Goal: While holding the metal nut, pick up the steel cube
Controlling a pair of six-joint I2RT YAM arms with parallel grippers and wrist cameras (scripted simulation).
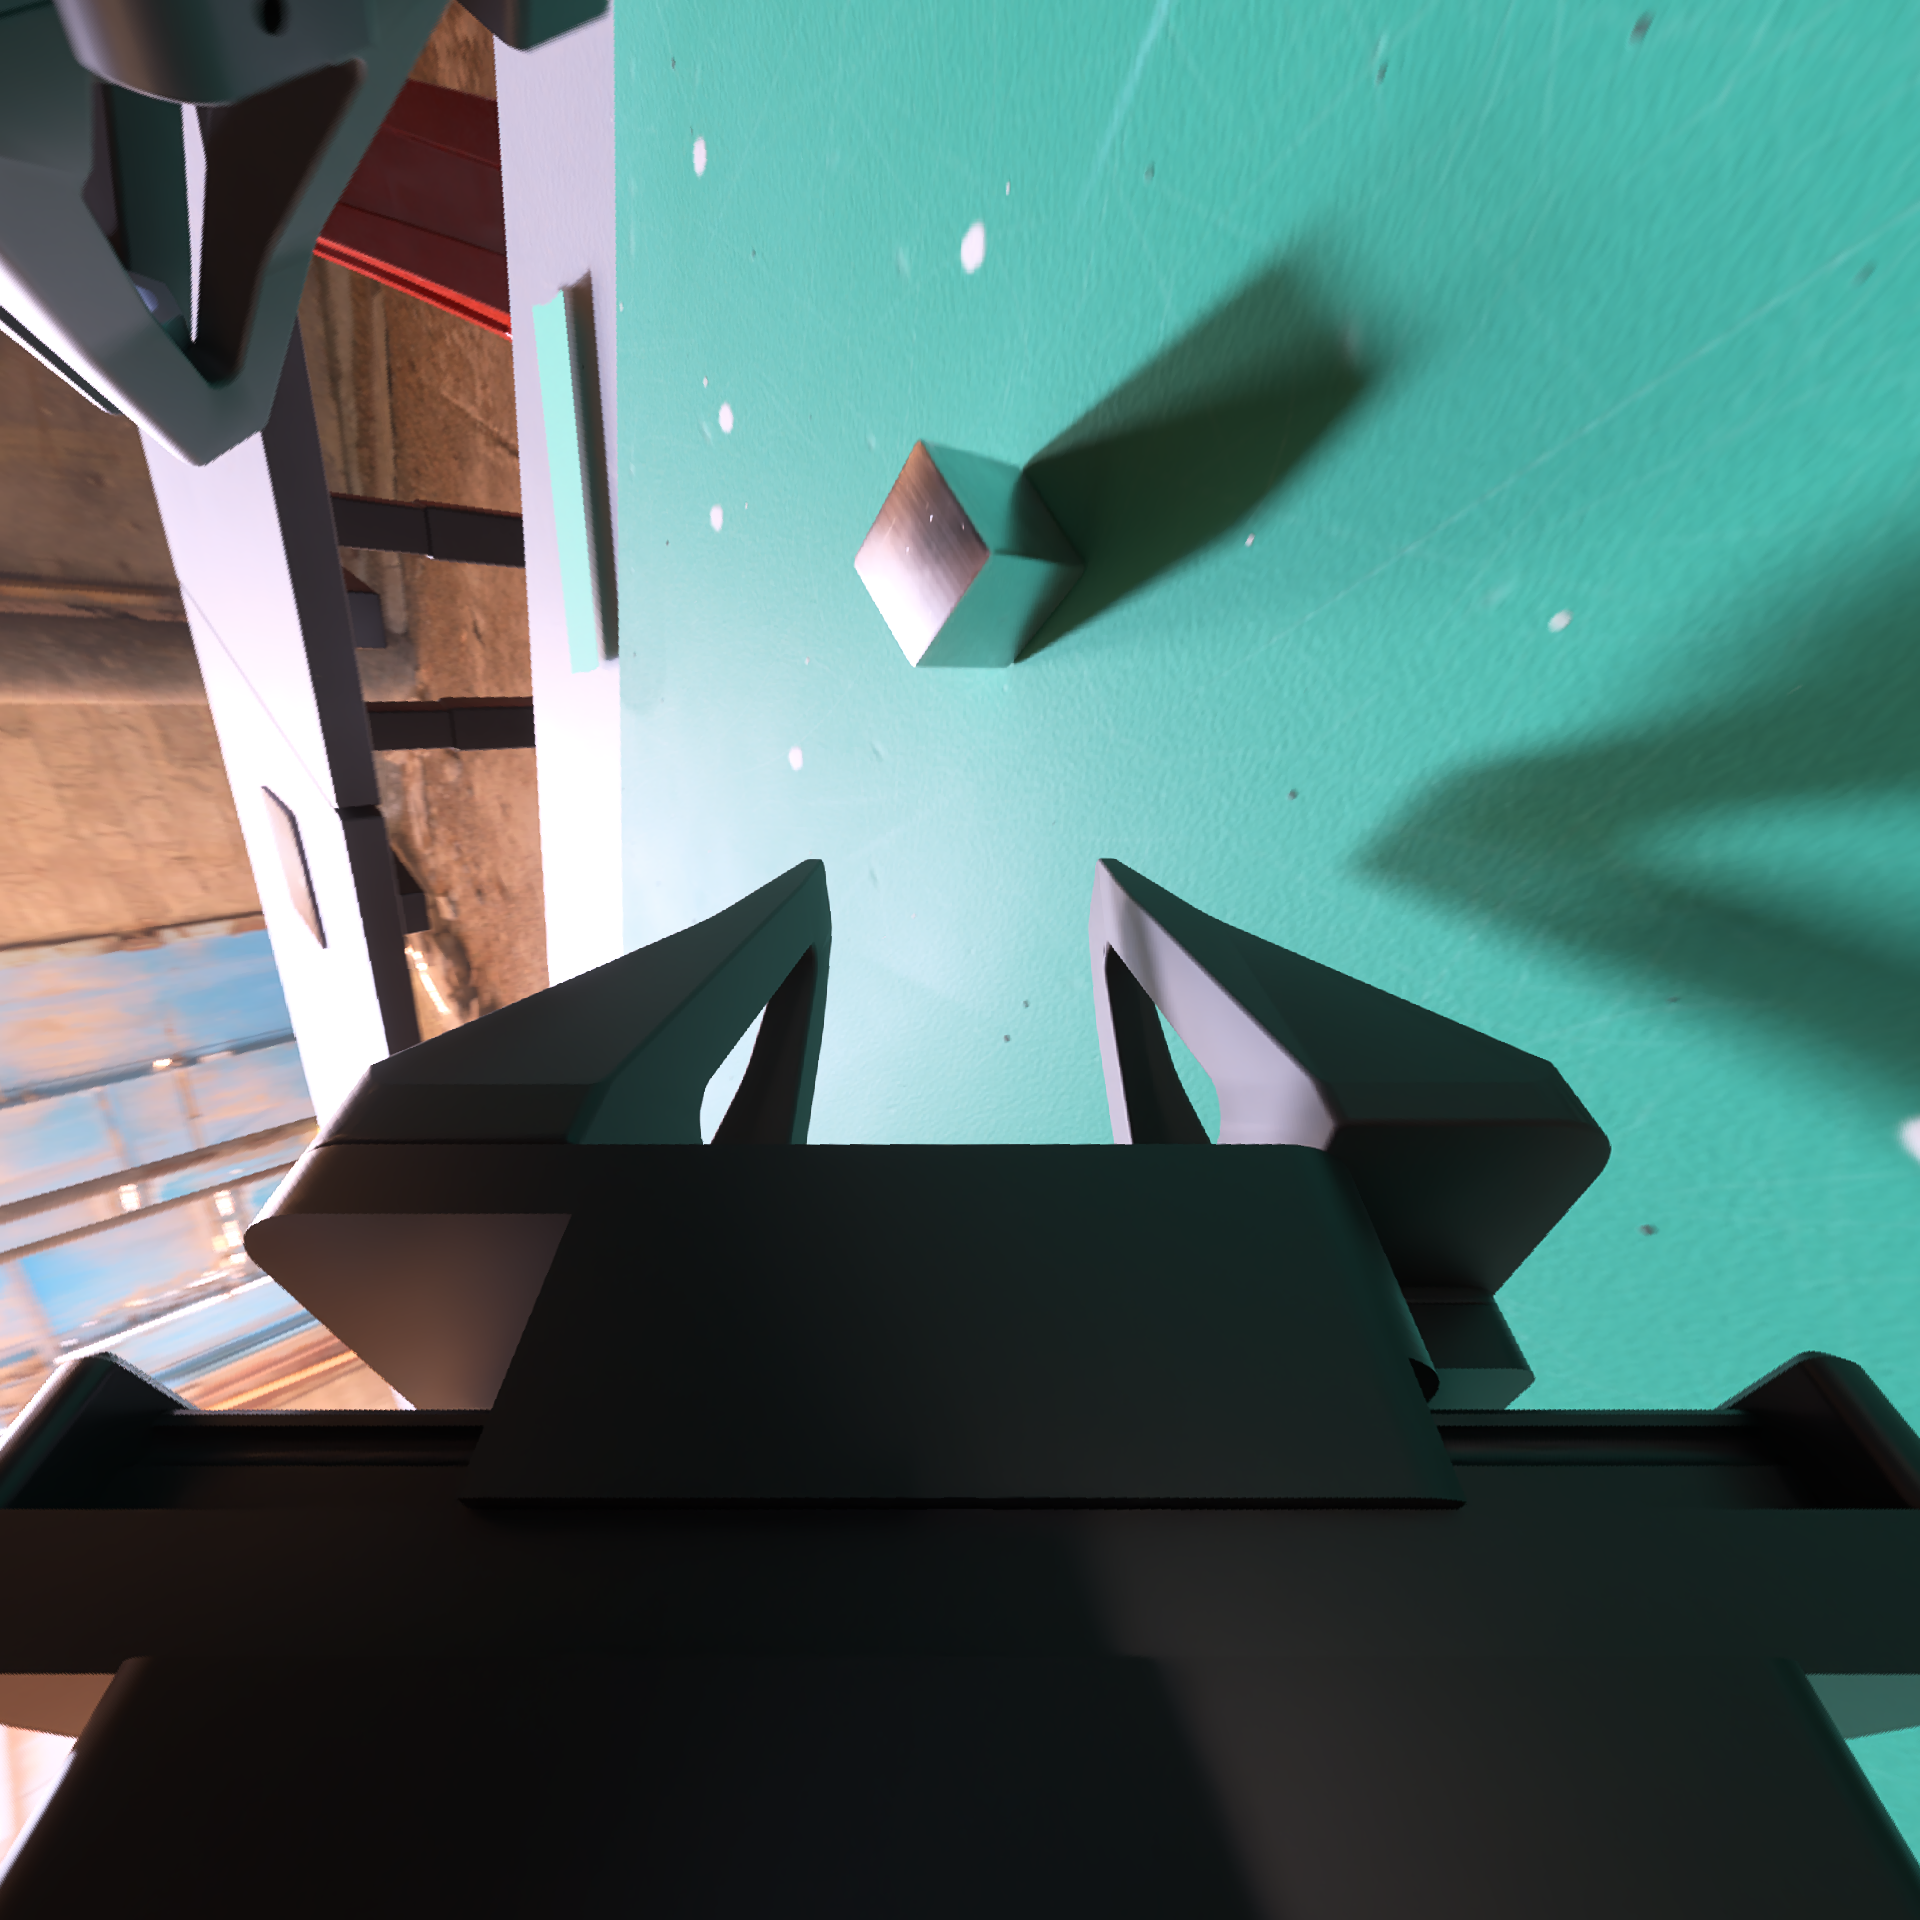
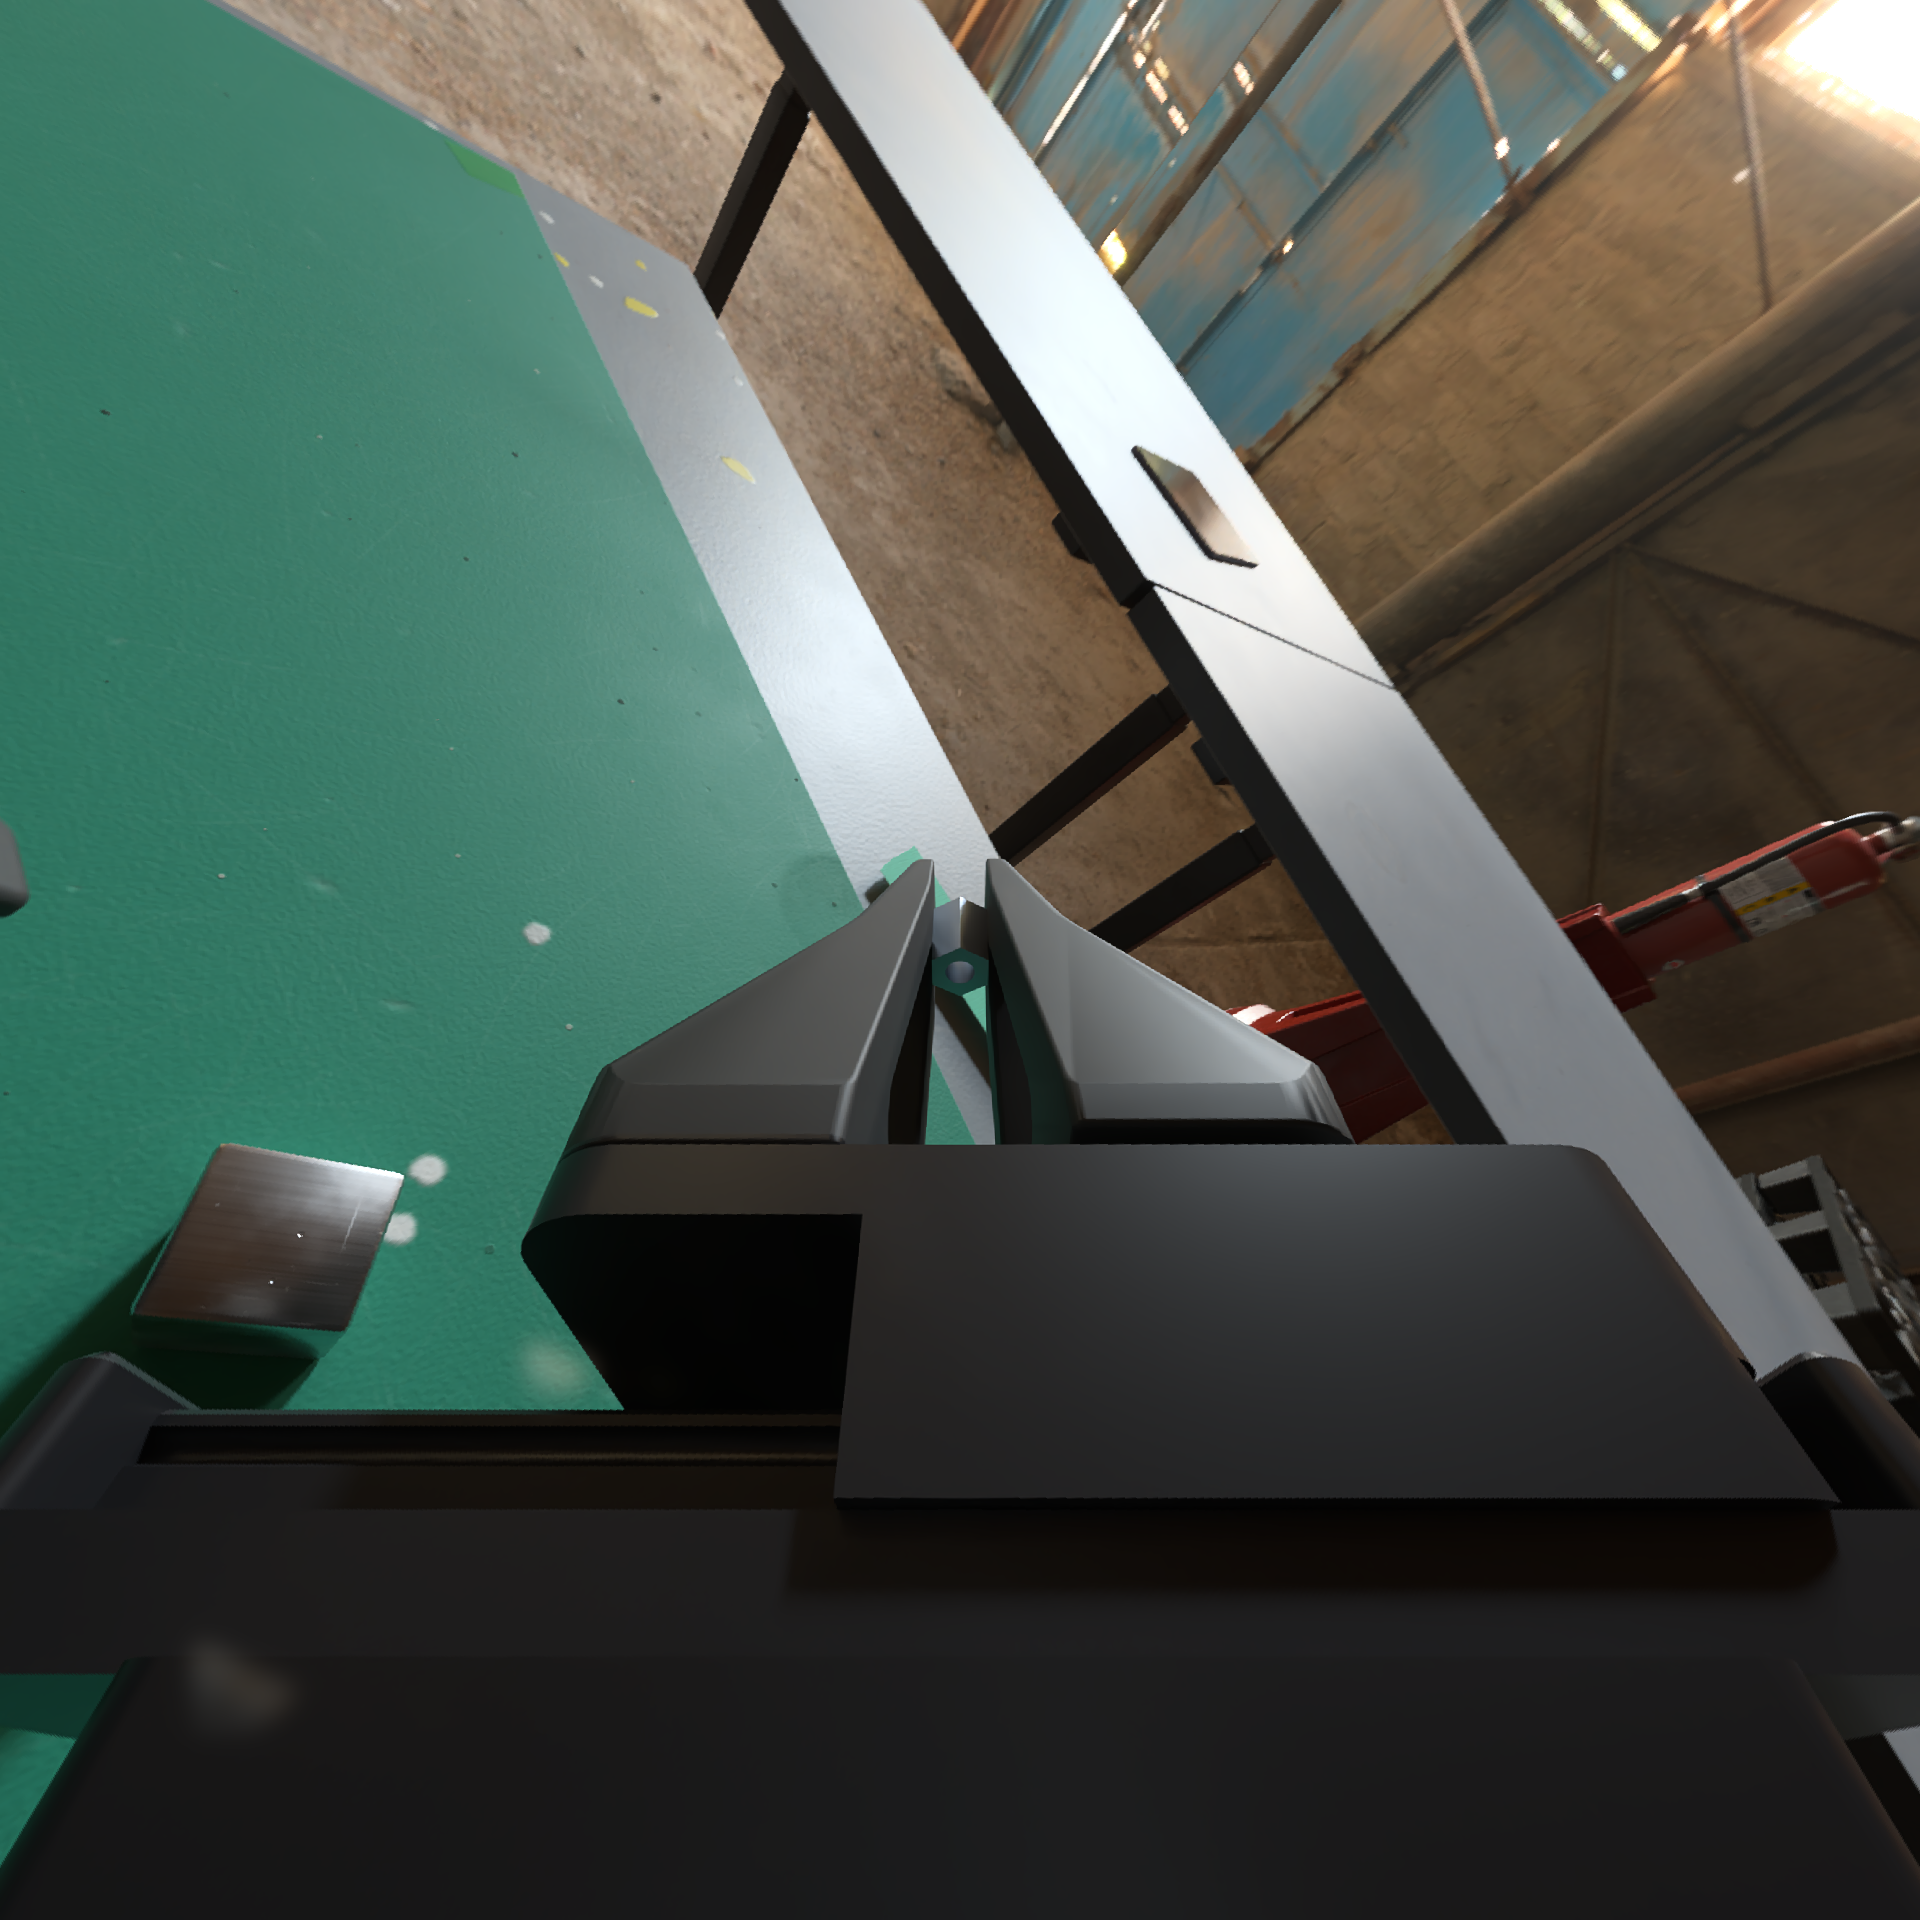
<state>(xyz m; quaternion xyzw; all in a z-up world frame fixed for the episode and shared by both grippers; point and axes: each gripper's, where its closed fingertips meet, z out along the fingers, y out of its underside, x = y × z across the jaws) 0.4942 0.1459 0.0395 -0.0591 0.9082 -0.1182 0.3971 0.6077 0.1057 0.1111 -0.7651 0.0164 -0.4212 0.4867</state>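
The steel cube [image 1: 961, 556] sits on the green mat [image 1: 1351, 727], corner toward me, a short way ahead of my left gripper [image 1: 961, 883], which is open and empty above the mat. In the right wrist view the cube [image 2: 270, 1236] lies low at the left, beside and below my right gripper [image 2: 958, 894]. The right gripper is shut on the small metal nut [image 2: 958, 951], held between the fingertips and lifted off the mat. The right gripper also shows in the left wrist view [image 1: 218, 208] at the top left, above the table's edge.
The mat's edge and a grey table border [image 2: 790, 623] run close by the right gripper. Beyond it are a white bench [image 2: 1299, 644] with black legs, a red robot arm [image 2: 1714, 904] and the brown floor.
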